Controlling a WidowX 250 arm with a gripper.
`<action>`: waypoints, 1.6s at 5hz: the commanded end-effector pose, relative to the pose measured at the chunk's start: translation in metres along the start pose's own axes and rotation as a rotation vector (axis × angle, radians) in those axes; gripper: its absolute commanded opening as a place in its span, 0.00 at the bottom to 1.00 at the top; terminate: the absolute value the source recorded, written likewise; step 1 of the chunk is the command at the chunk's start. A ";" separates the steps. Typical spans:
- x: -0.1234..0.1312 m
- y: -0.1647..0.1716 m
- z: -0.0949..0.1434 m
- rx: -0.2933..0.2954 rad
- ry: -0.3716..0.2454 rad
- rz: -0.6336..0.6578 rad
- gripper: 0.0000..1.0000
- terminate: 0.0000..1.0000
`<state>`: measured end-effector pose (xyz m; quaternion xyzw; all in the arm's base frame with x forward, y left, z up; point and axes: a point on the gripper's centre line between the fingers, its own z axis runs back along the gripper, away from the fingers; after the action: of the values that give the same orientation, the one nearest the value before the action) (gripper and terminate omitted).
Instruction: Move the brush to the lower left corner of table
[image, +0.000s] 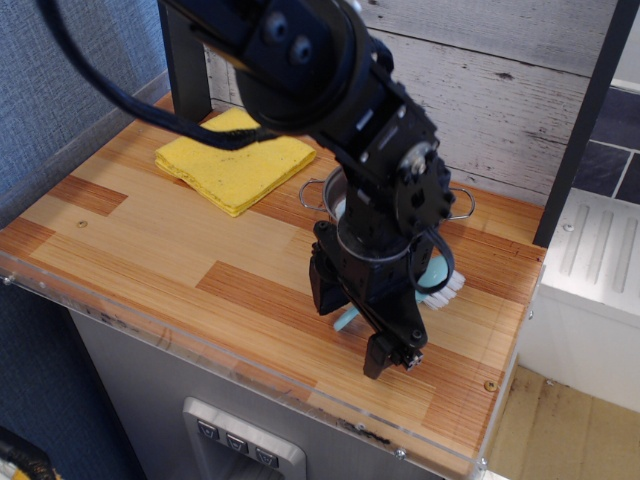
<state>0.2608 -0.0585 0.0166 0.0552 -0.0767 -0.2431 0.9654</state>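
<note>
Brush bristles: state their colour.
White, on the brush beside the gripper; the light-blue handle is mostly hidden. Seen in the observation.image view.

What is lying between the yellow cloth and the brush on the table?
In the single view, the pot and the arm's gripper stand between the yellow cloth and the brush; otherwise bare table.

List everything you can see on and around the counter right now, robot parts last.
brush: one, light blue with white bristles, right side of table, mostly hidden behind the tool.
cloth: one, yellow, folded, back left of table.
pot: one, silver metal with handles, back centre, largely hidden by the arm.
table: one, light wood planks with reddish strips, clear front edge.
white ridged surface: one, far right, beside the table.
tool: one, black, open, fingers straddling the brush handle at table level.
</note>
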 end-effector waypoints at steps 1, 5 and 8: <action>0.011 0.011 0.002 0.050 -0.057 0.030 1.00 0.00; 0.015 -0.001 0.017 0.024 -0.087 -0.050 0.00 0.00; 0.028 0.018 0.089 0.071 -0.215 0.145 0.00 0.00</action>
<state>0.2754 -0.0663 0.0980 0.0595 -0.1689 -0.1710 0.9689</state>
